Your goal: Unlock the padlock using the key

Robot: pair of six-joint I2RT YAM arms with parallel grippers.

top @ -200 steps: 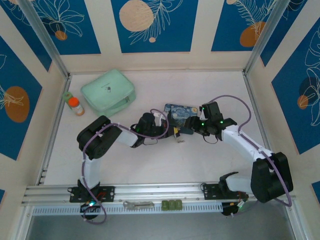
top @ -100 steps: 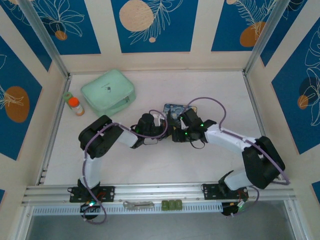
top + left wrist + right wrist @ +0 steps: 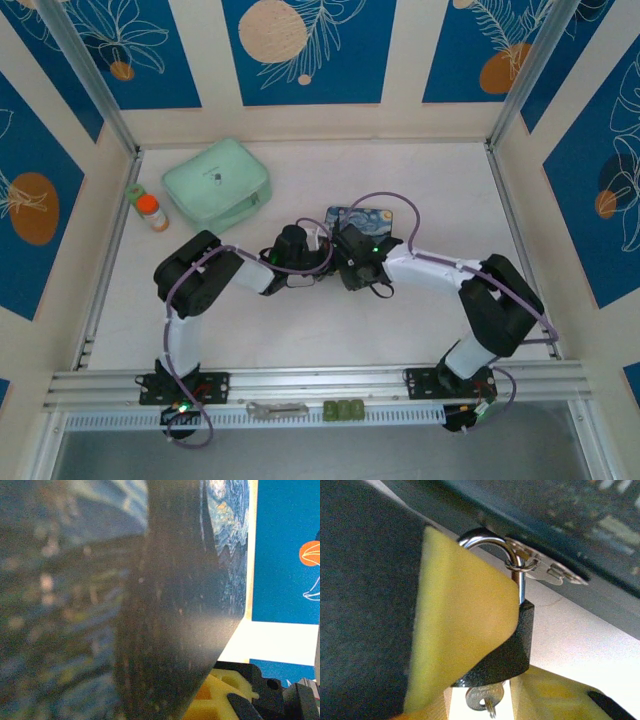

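Observation:
In the right wrist view the padlock (image 3: 515, 647) hangs by its silvery shackle (image 3: 487, 536) from the hasp of the blue starry tin (image 3: 580, 510). The key (image 3: 482, 698) sits in its keyhole at the bottom. My right gripper (image 3: 490, 672) is partly open. One yellow pad (image 3: 457, 625) covers the padlock's left side, and the other pad (image 3: 550, 692) lies just below its right corner. From above, the right gripper (image 3: 352, 266) is at the tin's (image 3: 368, 221) front left corner. The left gripper (image 3: 320, 252) is shut beside it, close against the tin (image 3: 225, 525).
A mint green pouch (image 3: 216, 183) lies at the back left. An orange-capped bottle (image 3: 152, 212) and a green-capped one (image 3: 135, 191) stand near the left wall. A grey metal bar (image 3: 277, 408) and green pieces (image 3: 342, 410) rest on the front rail.
The right arm has swung left from the tin's right side to its front left corner, and its jaws have narrowed. The left arm has stayed put.

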